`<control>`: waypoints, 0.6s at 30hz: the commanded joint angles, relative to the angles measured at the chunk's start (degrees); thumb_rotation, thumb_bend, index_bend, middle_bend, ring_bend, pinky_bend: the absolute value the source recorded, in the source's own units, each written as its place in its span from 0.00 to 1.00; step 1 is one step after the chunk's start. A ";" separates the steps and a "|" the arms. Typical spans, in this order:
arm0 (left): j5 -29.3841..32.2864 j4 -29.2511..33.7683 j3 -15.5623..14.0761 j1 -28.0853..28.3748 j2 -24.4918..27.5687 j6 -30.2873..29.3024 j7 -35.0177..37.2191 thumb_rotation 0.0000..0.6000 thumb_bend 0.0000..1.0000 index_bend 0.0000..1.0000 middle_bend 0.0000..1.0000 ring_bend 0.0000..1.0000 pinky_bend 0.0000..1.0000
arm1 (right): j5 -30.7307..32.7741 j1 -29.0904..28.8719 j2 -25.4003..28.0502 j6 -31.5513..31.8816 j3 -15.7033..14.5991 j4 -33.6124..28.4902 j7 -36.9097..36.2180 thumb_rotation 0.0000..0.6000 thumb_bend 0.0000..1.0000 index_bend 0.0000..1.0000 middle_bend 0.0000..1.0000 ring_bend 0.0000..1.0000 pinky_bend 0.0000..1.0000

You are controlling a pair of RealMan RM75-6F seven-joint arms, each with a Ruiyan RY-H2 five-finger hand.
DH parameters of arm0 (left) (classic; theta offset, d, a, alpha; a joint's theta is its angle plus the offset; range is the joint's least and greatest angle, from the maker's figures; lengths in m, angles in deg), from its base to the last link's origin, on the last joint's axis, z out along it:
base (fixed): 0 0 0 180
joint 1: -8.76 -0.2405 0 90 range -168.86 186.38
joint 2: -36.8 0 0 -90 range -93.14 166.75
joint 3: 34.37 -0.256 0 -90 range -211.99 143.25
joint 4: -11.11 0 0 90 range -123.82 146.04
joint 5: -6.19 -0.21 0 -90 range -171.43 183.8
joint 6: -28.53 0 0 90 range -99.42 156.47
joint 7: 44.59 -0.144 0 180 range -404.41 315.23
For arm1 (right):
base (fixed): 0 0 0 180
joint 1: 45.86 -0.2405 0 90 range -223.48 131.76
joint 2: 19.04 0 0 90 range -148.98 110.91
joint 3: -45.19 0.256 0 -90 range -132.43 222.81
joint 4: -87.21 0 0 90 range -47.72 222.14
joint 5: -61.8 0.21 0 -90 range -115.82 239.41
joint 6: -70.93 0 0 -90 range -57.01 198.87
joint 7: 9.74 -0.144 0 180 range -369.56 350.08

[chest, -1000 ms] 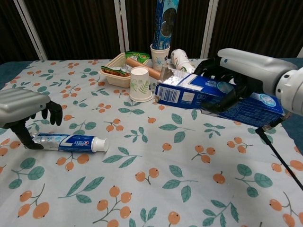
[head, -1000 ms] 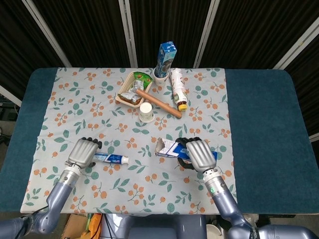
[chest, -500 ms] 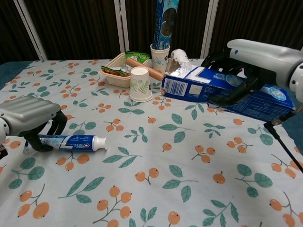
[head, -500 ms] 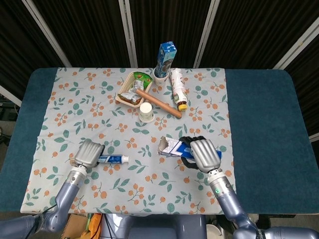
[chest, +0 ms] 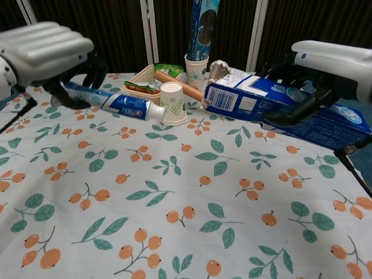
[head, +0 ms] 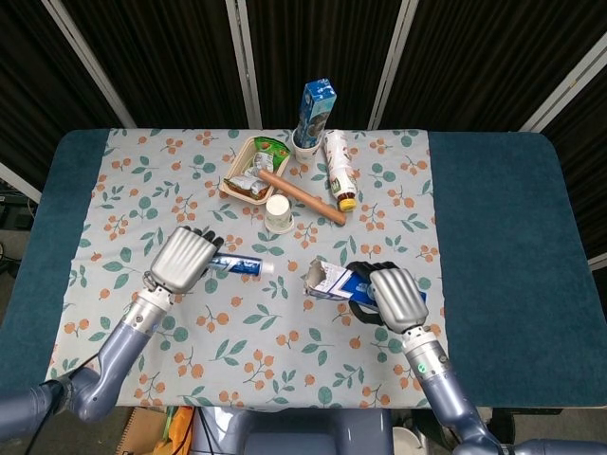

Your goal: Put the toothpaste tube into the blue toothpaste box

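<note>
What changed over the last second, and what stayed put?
The left hand closed on the toothpaste tube and lifted it off the tablecloth, cap toward the blue toothpaste box. The right hand kept holding the box raised. The cup and tray stayed put.

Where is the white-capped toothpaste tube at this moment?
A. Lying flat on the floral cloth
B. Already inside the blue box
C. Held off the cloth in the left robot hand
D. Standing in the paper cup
C: the left robot hand grips the white-capped toothpaste tube above the floral tablecloth, cap toward the blue cardboard toothpaste box.
</note>
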 commanded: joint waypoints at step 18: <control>0.21 8.66 4.92 10.37 4.77 6.56 -5.27 1.00 0.44 0.73 0.75 0.69 0.74 | 0.37 0.72 0.98 1.18 -0.45 -2.47 -0.88 1.00 0.36 0.36 0.47 0.43 0.34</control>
